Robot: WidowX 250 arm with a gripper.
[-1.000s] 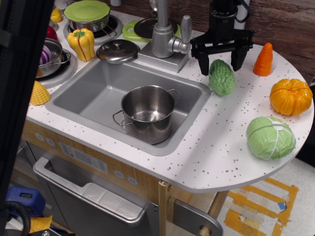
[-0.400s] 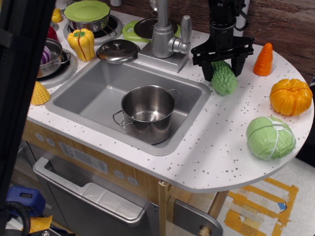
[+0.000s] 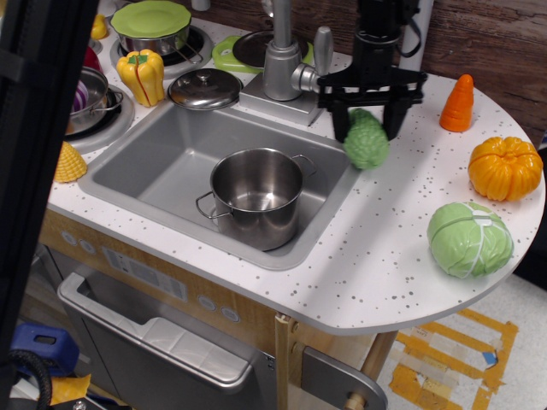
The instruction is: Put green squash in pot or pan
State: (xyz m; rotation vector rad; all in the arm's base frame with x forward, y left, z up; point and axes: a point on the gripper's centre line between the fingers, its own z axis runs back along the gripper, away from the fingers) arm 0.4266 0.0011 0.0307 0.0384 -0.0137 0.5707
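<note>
Above the sink's right rim, the black claw (image 3: 368,120) gripped the green squash (image 3: 367,141).

Its two fingers pressed on the top of the bumpy squash, which hung tilted over the counter (image 3: 402,248) by the sink's (image 3: 162,162) edge, right next to the tap (image 3: 286,60). Down in the sink stood the shiny steel pot (image 3: 256,196), apart from the squash. Over to the right sat a carrot (image 3: 459,102), a pumpkin (image 3: 505,167) and a pale cabbage (image 3: 469,238).
</note>
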